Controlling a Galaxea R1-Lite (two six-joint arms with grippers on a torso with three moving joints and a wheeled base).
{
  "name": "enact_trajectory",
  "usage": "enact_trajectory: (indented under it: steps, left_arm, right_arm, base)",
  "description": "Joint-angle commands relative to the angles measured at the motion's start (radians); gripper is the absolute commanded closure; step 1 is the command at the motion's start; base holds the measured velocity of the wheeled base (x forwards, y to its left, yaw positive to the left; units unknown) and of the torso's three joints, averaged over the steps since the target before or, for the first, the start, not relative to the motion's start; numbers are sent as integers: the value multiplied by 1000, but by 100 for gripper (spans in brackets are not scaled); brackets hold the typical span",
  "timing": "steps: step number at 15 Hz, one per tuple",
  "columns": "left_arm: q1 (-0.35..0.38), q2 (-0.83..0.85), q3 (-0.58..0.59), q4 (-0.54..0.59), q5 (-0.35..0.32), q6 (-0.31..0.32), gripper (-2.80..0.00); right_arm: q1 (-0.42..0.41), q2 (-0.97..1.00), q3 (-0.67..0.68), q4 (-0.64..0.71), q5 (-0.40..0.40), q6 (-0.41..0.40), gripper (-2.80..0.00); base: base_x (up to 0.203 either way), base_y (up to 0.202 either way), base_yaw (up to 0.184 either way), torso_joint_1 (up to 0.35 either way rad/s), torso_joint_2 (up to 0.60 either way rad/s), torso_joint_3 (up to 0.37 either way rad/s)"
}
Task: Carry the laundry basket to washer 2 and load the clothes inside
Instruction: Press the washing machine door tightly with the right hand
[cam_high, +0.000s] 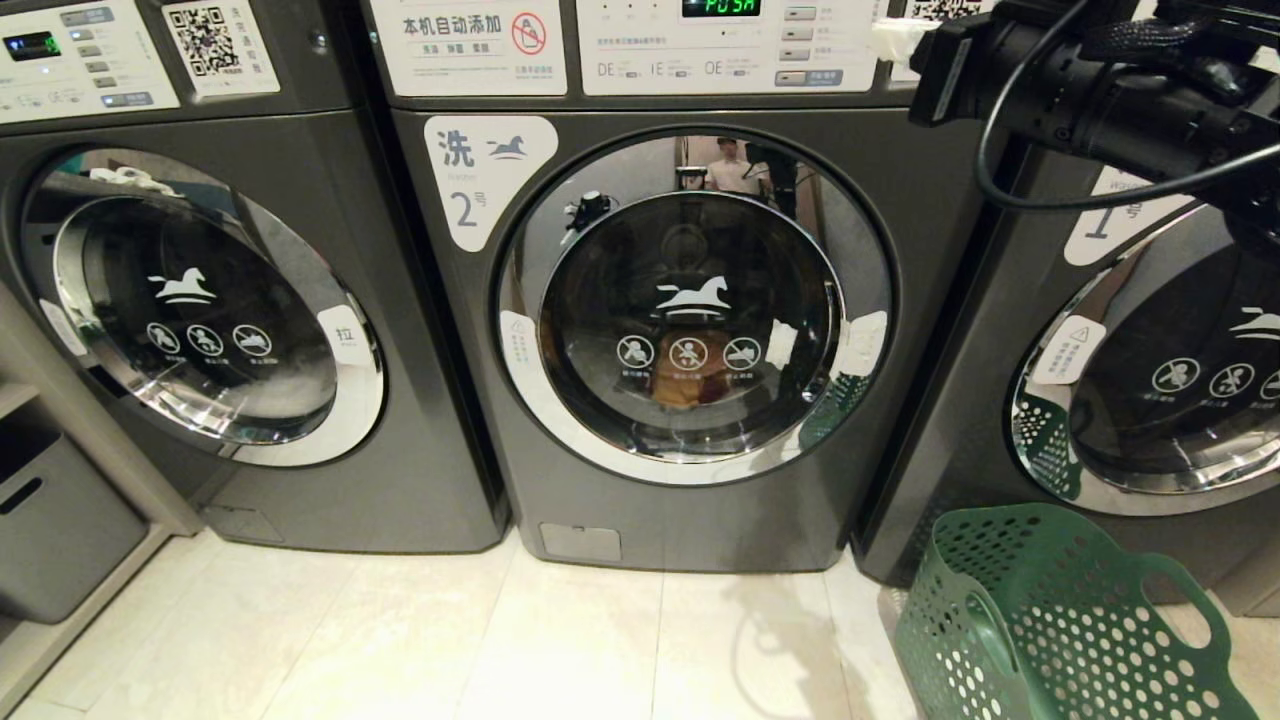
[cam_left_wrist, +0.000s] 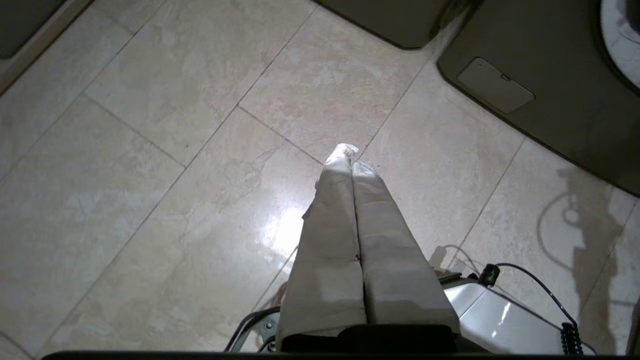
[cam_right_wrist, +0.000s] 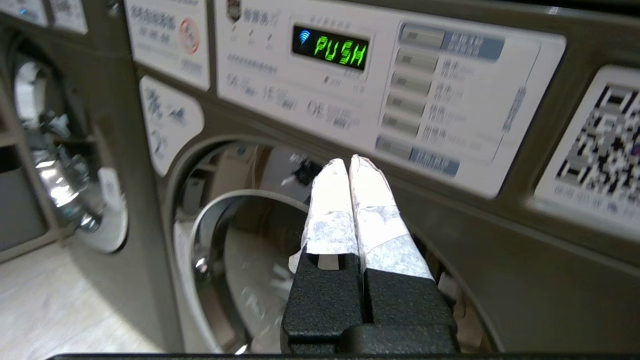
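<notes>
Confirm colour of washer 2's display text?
Green "PUSH" on washer 2's display; right wrist view shows it best.

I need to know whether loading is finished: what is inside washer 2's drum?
Through the closed door of washer 2, orange-brown fabric shows low in the drum. Reflections and dark glass hide the rest. The laundry basket looks empty.

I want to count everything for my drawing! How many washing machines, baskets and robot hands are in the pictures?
Washing machines: 3 (washer 2, one on its left, one labelled 1)
Laundry basket: 1
Robot hands: 2, both shut and empty (left hand, right hand)
Total: 6
</notes>
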Motion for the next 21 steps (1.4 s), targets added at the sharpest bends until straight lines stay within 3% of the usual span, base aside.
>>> enact_trajectory:
  steps: [1,3,5,10,12,14,17,21]
  left_arm:
    - [63,-68,76,-4,-1,-67,0]
    - [63,-181,126,-18,-43,-71,0]
    - [62,-338,194,-33,-113,10,0]
    - [111,-703,426,-139,-329,493,0]
    - [120,-742,525,-236,-385,611,0]
    - [126,-733,552,-281,-413,649,0]
    - [125,-733,560,-272,-498,615,0]
    - [126,-733,572,-272,-501,592,0]
  right_arm:
    - [0,151,-166,-5,-22,0,0]
    - [-5,222,-231,-11,-38,5,0]
    - [-1,236,-233,-38,-39,2,0]
    - [1,246,-232,-150,-48,0,0]
    - [4,222,-230,-150,-48,0,0]
    - [3,196,-230,-146,-47,2,0]
    - [14,162,-230,-115,-47,-1,0]
    - [18,106,-229,-68,-48,-1,0]
  base:
    - [0,0,0,0,0,0]
    - [0,0,0,0,0,0]
    - [0,0,0,0,0,0]
    - [0,0,0,0,0,0]
    - [0,0,0,0,0,0]
    - [0,0,0,0,0,0]
    - [0,0,0,0,0,0]
    - [0,0,0,0,0,0]
